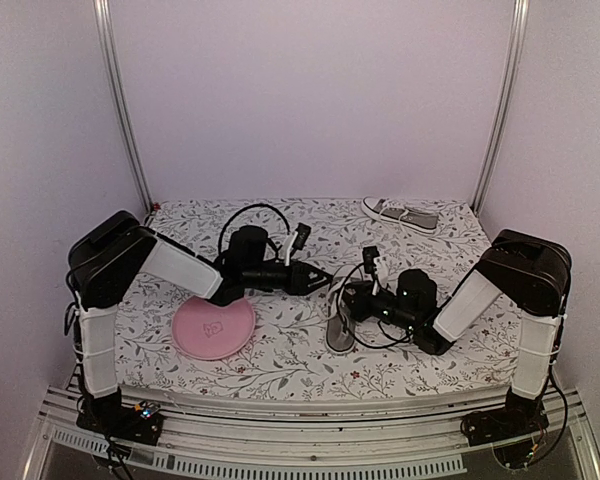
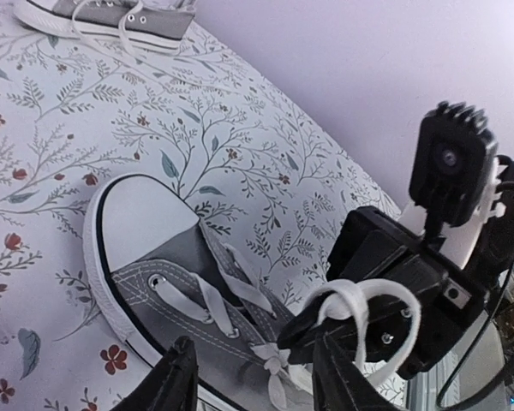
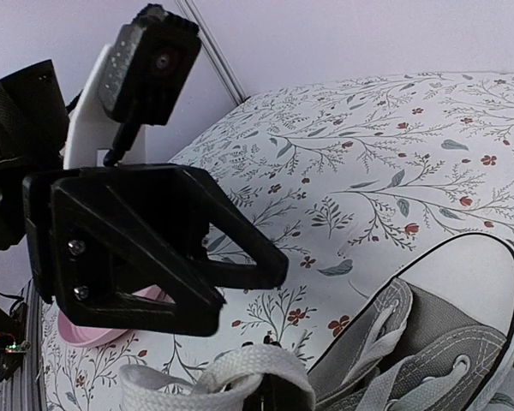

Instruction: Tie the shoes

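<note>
One grey shoe [image 1: 340, 328] with a white toe cap lies in the middle, toe toward the far side; it also shows in the left wrist view as shoe [image 2: 167, 287] and in the right wrist view as shoe [image 3: 450, 342]. My right gripper [image 1: 344, 294] is shut on a loop of its white lace [image 2: 385, 300], which is lifted above the shoe's tongue; the lace [image 3: 248, 370] drapes over my right gripper [image 3: 287, 402]. My left gripper [image 1: 318, 277] stands open just beside it, its fingers [image 2: 178, 377] apart over the shoe with nothing between them. The second shoe [image 1: 401, 214] lies at the far right.
A round pink plate [image 1: 213, 327] sits left of the near shoe, under the left arm. The flower-printed cloth [image 1: 280, 355] covers the table. Plain walls and metal posts [image 1: 123, 110] close the back and sides.
</note>
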{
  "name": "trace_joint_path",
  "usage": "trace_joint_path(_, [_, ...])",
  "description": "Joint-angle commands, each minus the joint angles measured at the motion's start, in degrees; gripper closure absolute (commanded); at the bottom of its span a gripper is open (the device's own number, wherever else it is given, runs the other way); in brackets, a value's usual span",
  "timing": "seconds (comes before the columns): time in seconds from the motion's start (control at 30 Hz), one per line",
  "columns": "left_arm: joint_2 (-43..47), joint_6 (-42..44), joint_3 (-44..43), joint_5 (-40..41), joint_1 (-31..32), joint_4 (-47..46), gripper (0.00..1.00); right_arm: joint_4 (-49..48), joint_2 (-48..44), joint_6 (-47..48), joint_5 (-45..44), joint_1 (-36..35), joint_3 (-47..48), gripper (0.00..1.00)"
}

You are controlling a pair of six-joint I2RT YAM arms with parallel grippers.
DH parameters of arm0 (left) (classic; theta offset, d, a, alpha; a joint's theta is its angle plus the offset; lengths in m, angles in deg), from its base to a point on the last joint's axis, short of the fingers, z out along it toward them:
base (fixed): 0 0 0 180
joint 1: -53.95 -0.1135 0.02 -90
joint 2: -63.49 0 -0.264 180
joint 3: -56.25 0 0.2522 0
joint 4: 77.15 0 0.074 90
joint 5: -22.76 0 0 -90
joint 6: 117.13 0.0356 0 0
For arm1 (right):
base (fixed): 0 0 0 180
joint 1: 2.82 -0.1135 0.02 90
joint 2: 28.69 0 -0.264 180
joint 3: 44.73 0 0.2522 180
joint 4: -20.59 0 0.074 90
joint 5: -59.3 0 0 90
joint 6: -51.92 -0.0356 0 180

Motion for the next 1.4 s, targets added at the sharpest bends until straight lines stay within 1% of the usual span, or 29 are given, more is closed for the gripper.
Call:
trace_joint_path(0.0, [-4.4, 1.3, -2.6, -5.3, -0.2, -0.2, 0.56, -1.5, -0.5, -0.7, 0.6, 0.3, -0.9, 0.98])
trace_joint_path(0.17, [-6.9, 2.0, -3.3, -9.9, 0.0, -2.1, 0.58, -1.4, -1.2, -1.4, 0.2, 0.6, -1.4, 0.98])
trace_joint_path(0.37, [-9.4, 2.5, -5.1, -12.4, 0.6, -2.0, 0.58, -2.2, -1.3, -2.6, 1.1, 1.2, -1.2, 0.98])
trace_joint_path(0.73, [-10.1, 1.3, -5.0, -12.5, 1.0, -3.9, 0.58, -2.7, -1.1, -3.8, 2.9, 1.8, -0.9, 0.98])
trace_joint_path(0.87, [-9.4, -1.0, -2.9, -11.4, 0.9, -7.7, 0.58, -2.8, -1.1, -4.0, 3.2, 2.0, -0.8, 0.98])
trace_joint_path(1.07, [-9.5, -3.9, -1.1, -12.8, 0.9, -13.4, 0.58, -2.8, -1.0, -4.2, 3.8, 2.2, -0.6, 0.98])
trace_joint_path(1.27, [-10.5, -4.7, -2.3, -13.9, 1.0, -14.5, 0.58, -2.7, -0.8, -4.4, 4.6, 2.3, -0.4, 0.98])
trace_joint_path(1.37, [-11.2, -4.0, -3.7, -13.6, 1.0, -12.2, 0.58, -2.7, -0.8, -4.4, 4.8, 2.3, -0.4, 0.98])
